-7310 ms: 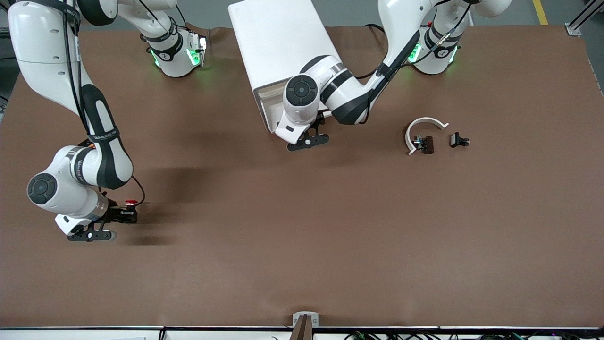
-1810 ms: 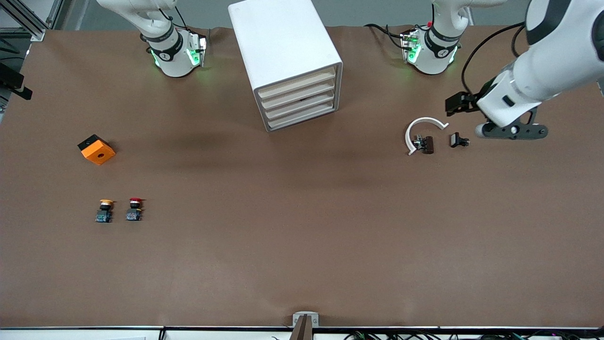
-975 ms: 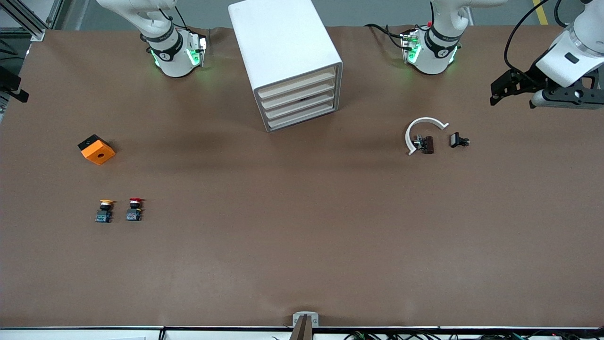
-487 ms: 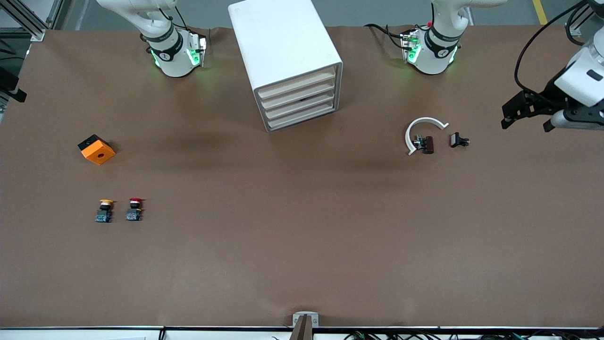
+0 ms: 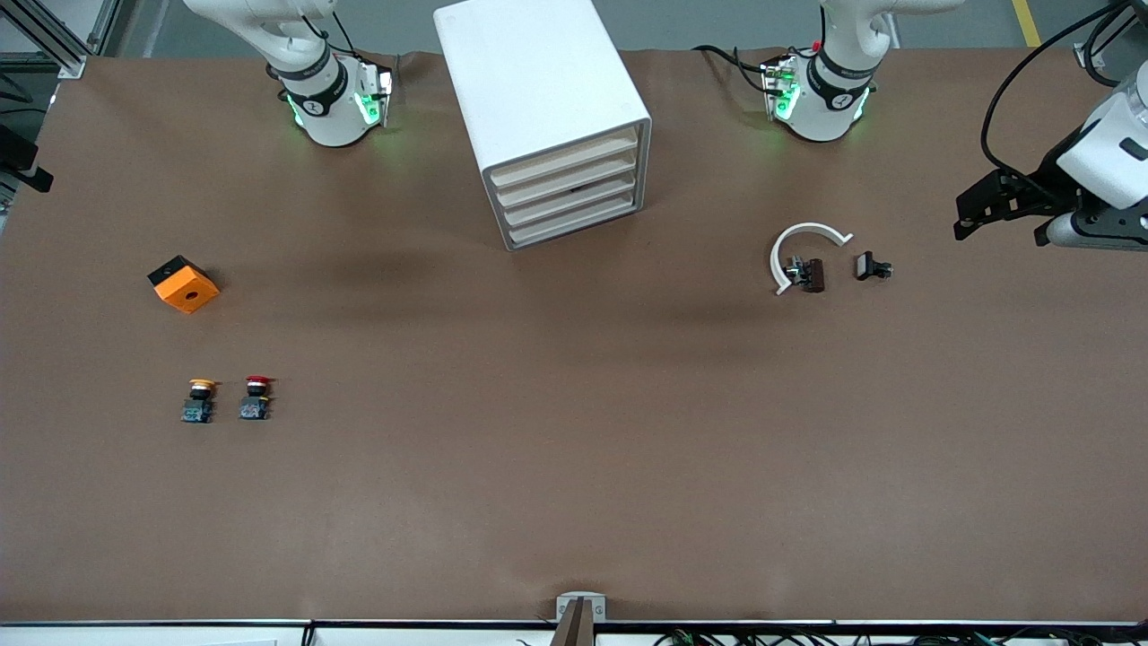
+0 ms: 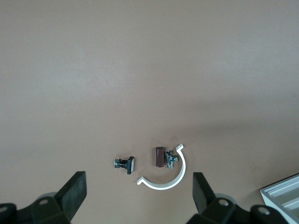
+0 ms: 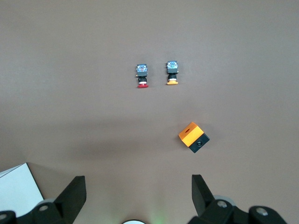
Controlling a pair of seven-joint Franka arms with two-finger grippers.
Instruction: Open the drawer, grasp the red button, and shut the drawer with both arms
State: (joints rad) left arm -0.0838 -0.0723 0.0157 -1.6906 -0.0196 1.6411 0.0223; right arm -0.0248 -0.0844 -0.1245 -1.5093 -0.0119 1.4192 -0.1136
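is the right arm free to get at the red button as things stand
Probably yes. The red button sits in the open toward the right arm's end, beside the yellow button but apart from it. The right gripper is open and holds nothing, high above the table.

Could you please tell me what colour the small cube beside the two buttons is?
The cube is orange with a black side, clearest in the right wrist view.

Both wrist views cut off each pincer; front view crops the left arm (image 5: 1108, 161).
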